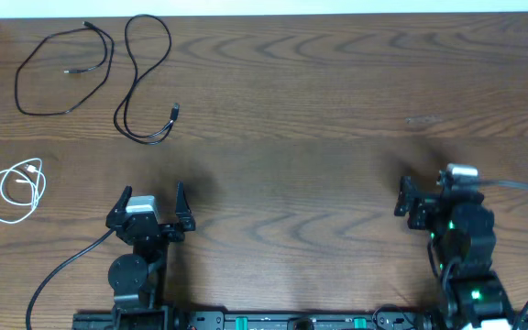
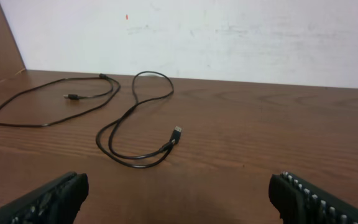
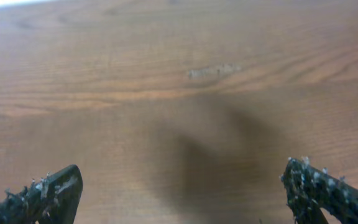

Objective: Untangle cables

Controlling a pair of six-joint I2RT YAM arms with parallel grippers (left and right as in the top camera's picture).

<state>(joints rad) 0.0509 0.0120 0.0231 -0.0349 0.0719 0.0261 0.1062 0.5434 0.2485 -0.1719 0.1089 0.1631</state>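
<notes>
Three cables, all in the left part of the overhead frame, none knotted.
- black cable one point(image 1: 62, 73): loose open loop, upper left corner
- black cable two point(image 1: 145, 82): just right of it, narrow hairpin loop, plug point(image 1: 175, 111) at its lower right end. The two look apart, not crossing.
- white cable point(image 1: 15, 191): small coil at the left edge, below the black pair, well apart from them

All lie flat on the wooden surface point(image 1: 319, 92).

Left hand point(image 1: 150, 192): lower left, fingers spread wide, holding nothing, near the white coil but not touching.

Right hand point(image 3: 182, 179): lower right in the overhead view, fingers wide apart, bare surface under it, well away from every cable.
</notes>
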